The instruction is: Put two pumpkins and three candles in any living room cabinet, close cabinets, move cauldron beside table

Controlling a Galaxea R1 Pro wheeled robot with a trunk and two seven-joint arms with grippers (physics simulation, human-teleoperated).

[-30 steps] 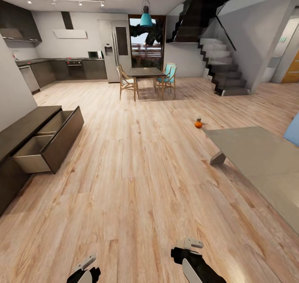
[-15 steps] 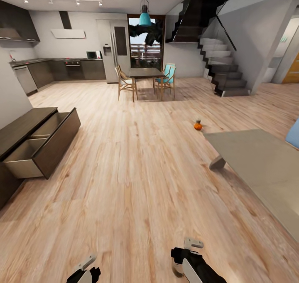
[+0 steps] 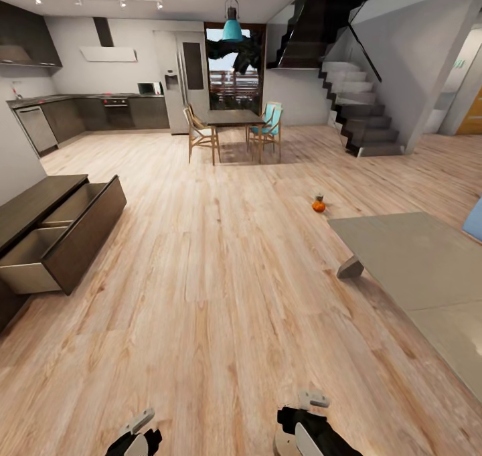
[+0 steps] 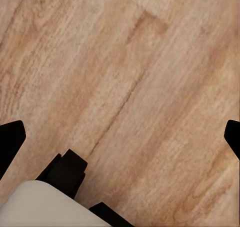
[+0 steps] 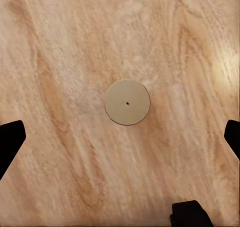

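- Since a second ago the whole head view has shifted: the cabinet (image 3: 47,232) sits further to the picture's left and the table (image 3: 415,262) has drawn nearer. That is the camera moving with the base, not the things. Both grippers keep their places low in the frame.
- Cabinet: one wide drawer with two compartments stands pulled out, pale insides showing. I can't tell whether anything lies in them.
- A pumpkin (image 3: 318,206) rests on the floor (image 3: 221,295) just beyond the table's far corner. A small dark-grey object, too small to name, touches it behind.
- A candle (image 5: 127,102) stands upright on the floor directly under the right gripper (image 5: 120,137), seen end-on as a pale disc. In the head view a pale shape by that gripper (image 3: 302,416) is likely the same candle.
- Right gripper: fingers spread wide, candle between them but lower down, not touched.
- Left gripper (image 4: 120,137): fingers spread, nothing between them, bare floor beneath.
- Judgement: early to middle. Candle not yet picked up and pumpkin still out. Drawer still to shut. Cauldron, second pumpkin and the other candles can't be accounted for.
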